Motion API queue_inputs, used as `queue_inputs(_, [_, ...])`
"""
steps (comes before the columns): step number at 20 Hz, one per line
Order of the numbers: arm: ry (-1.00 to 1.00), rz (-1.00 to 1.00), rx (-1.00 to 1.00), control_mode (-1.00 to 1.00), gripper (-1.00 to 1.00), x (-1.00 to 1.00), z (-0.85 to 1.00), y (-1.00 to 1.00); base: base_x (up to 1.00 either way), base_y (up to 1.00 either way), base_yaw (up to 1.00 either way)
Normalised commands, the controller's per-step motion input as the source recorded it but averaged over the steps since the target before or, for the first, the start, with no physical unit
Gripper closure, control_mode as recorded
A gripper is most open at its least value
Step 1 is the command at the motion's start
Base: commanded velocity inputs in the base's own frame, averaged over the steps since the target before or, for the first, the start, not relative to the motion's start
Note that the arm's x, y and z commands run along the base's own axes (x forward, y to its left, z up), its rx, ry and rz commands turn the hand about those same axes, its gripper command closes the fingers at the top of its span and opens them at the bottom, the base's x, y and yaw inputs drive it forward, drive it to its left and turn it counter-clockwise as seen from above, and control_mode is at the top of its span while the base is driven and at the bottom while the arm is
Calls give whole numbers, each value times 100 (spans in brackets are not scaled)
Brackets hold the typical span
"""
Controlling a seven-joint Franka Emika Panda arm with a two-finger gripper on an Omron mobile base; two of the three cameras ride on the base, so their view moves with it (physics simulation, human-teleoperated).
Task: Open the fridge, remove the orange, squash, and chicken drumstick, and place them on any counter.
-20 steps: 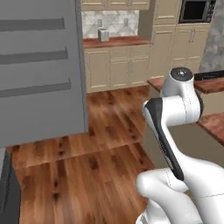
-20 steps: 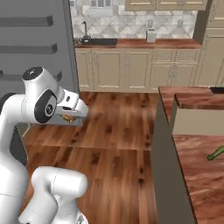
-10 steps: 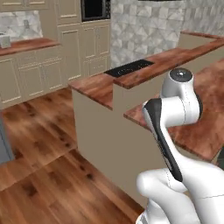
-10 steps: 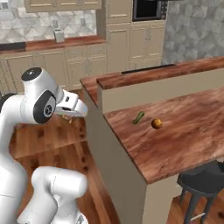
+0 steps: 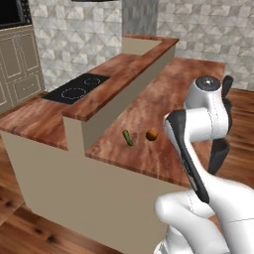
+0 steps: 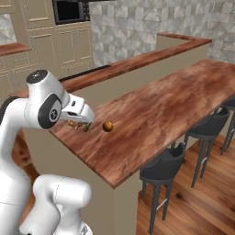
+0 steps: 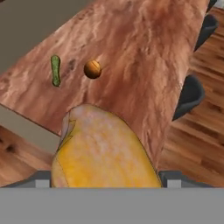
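Chicken drumstick (image 7: 103,148) sits between the gripper's (image 6: 79,125) jaws, large and golden-yellow in the hand view, blocking sight of the fingertips. In the right base view a golden-brown edge shows under the hand, just above the near end of the desk (image 6: 151,114). The jaws stand wide; judged as clamped on the drumstick, since it fills the gap between them.

Landmark: the orange (image 7: 92,69). It lies on the lower level of the desk, near the end closest to the robot. The squash (image 7: 55,70) lies just beside the orange, apart from it, on the side toward the raised level with the black cooktop (image 5: 75,89). Two of three items are thus already on the desk.

Key relation: in the hand view the drumstick's long axis runs up-frame from the gripper, its free end pointing toward the orange. The orange lies ahead of the gripper along the desk; the squash lies ahead and off to one side, its long axis diagonal to the desk's length. Bare wood lies on the far side of the orange from the squash; a set-down there seems to avoid both.

Dark stools (image 6: 158,172) stand along the desk's outer edge.

No brands, labels or legible writing seen.
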Motion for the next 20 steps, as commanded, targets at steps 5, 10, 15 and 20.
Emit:
queue_inputs(5, [10,-42,7,-100,100,42,-56,-11,0,0,0])
queue_inputs(10, [23,-28,15,-100,100,100,-100,-64,0,0,0])
queue_inputs(15, [21,-15,21,-100,100,100,-100,-70,0,0,0])
queue_inputs(20, [8,0,10,-100,100,100,-90,-37,0,0,0])
